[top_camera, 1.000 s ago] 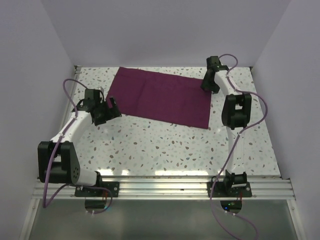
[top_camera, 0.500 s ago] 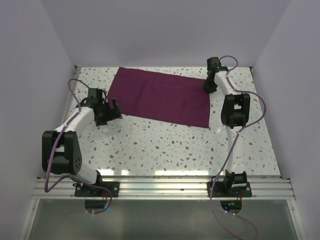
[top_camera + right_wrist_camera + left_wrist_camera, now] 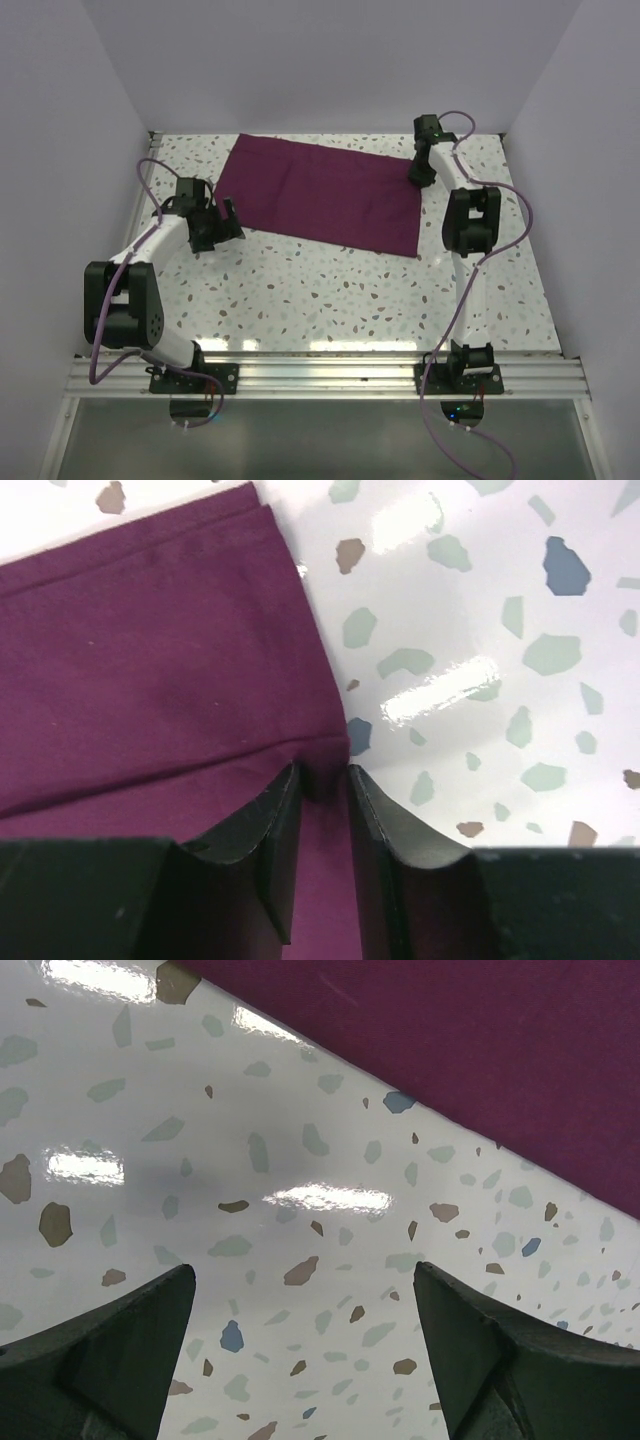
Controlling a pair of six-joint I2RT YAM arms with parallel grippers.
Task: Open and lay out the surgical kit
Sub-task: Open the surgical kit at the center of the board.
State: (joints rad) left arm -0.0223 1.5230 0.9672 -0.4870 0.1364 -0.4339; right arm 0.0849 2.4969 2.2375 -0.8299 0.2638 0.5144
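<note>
The surgical kit shows as a folded dark purple cloth wrap (image 3: 320, 195) lying flat at the back of the table. My right gripper (image 3: 418, 172) is at the wrap's far right corner. In the right wrist view its jaws (image 3: 323, 780) are closing on a small raised fold of the wrap's edge (image 3: 150, 680). My left gripper (image 3: 222, 222) hovers just off the wrap's near left edge. It stands open (image 3: 305, 1300) over bare table, with the purple wrap (image 3: 480, 1040) ahead of its fingers.
The speckled white tabletop (image 3: 330, 290) is walled by pale panels at the back and both sides. The arm bases sit on the metal rail (image 3: 330, 375) along the near edge. Purple cables loop off both arms.
The right jaws are closing onto the cloth's edge. The left arm shifted slightly toward the wrap's left edge, then held still, its jaws still wide.
</note>
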